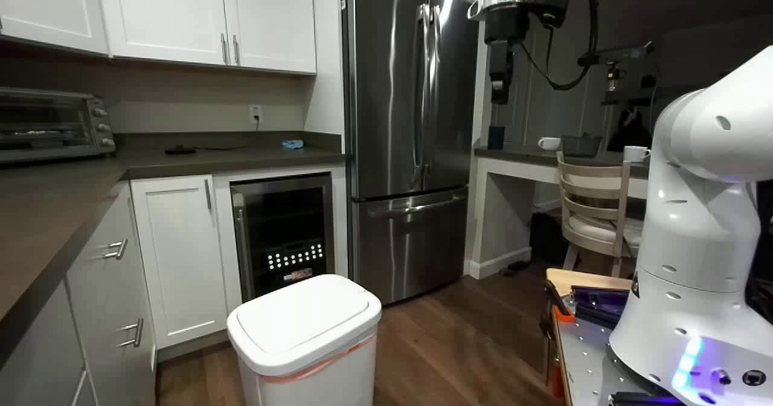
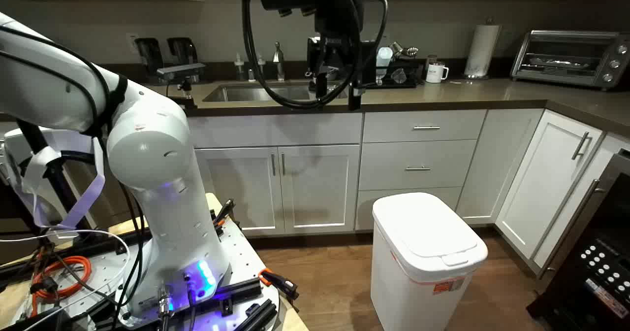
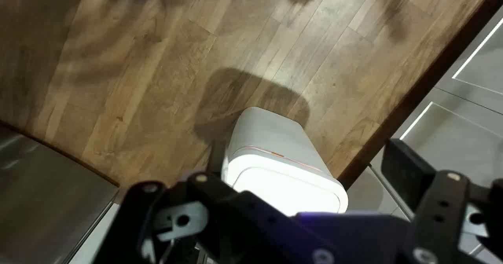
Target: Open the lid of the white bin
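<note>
The white bin (image 1: 320,385) stands upright on the wood floor, and it also shows in an exterior view (image 2: 416,286). Its lid (image 1: 305,314) lies flat and shut on top in both exterior views (image 2: 425,225). A small tab shows at one end of the lid. My gripper (image 1: 500,92) is high above the bin's top and apart from it, pointing down. It also hangs high in an exterior view (image 2: 338,94). In the wrist view my gripper (image 3: 310,160) is open and empty, its fingers wide apart. The bin (image 3: 271,136) and lid (image 3: 290,189) show beyond them, the lid partly hidden by the gripper.
White cabinets (image 2: 418,153) and a dark counter (image 1: 235,157) border the floor. A steel fridge (image 1: 392,104) and a glass-door cooler (image 1: 284,231) stand beside the bin. The robot's table (image 2: 246,257) carries tools at its edge. A chair (image 1: 595,212) stands behind.
</note>
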